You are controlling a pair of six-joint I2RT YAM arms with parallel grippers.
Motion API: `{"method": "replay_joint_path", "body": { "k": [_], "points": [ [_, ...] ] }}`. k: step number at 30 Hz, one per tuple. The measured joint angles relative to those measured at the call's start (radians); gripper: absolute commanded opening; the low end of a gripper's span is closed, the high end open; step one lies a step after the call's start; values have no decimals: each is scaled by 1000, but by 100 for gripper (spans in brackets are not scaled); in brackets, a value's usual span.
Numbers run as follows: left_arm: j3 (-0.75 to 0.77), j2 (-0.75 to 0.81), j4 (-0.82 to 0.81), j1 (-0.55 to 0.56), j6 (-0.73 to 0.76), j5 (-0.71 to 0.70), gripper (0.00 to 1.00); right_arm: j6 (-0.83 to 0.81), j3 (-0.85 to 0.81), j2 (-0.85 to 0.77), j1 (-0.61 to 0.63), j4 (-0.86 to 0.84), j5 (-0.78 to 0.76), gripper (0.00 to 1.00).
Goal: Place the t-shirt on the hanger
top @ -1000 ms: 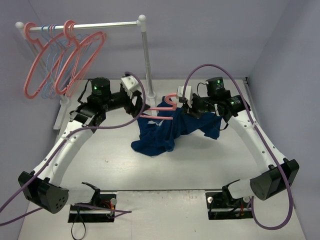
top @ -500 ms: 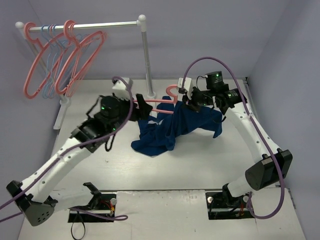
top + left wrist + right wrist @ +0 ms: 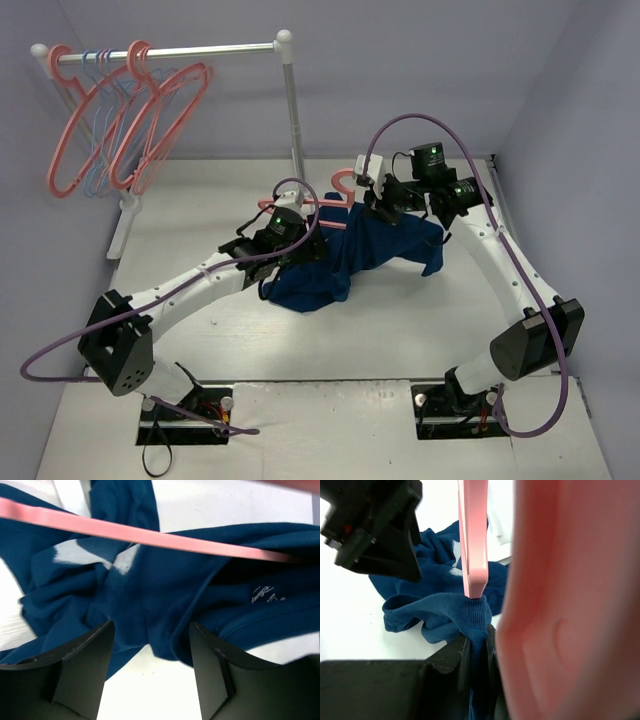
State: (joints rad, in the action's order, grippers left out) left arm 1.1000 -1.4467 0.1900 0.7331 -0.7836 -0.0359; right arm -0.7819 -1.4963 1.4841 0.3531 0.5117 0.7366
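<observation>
Left: my left end effector [image 3: 150,630] is hovering spread wide above the t-shirt [image 3: 320,280], gripping nothing.
Right: my right end effector [image 3: 475,652] is pinching a navy fold, closed tight.
The hanger [image 3: 150,536] is crossing the t-shirt, mid-bench [image 3: 400,320] in the top view. One end is burying itself in cloth, and its near part is blurring pink.

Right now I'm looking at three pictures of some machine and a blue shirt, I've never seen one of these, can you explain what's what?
These are two white robot arms bolted to a table. One picture looks down from above; the other two come from cameras on each wrist. A dark navy-blue cloth t-shirt lies crumpled on the table, with a salmon-pink plastic hanger poking into it. The right gripper pinches its fabric; the left gripper hangs open above it. Spare hangers hang on a rail behind.
</observation>
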Motion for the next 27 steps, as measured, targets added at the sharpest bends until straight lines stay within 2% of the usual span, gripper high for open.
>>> {"method": "replay_joint_path", "body": {
  "k": [10, 18, 27],
  "points": [
    [1, -69, -110, 40, -61, 72, 55, 5, 0, 0, -1, 3, -33, 0],
    [9, -155, -108, 101, -64, 91, 52, 16, 0, 1, -1, 1, -41, 0],
    [9, -183, -91, 118, -67, 91, 50, 23, 0, 1, -1, 0, -41, 0]
  ]
}}
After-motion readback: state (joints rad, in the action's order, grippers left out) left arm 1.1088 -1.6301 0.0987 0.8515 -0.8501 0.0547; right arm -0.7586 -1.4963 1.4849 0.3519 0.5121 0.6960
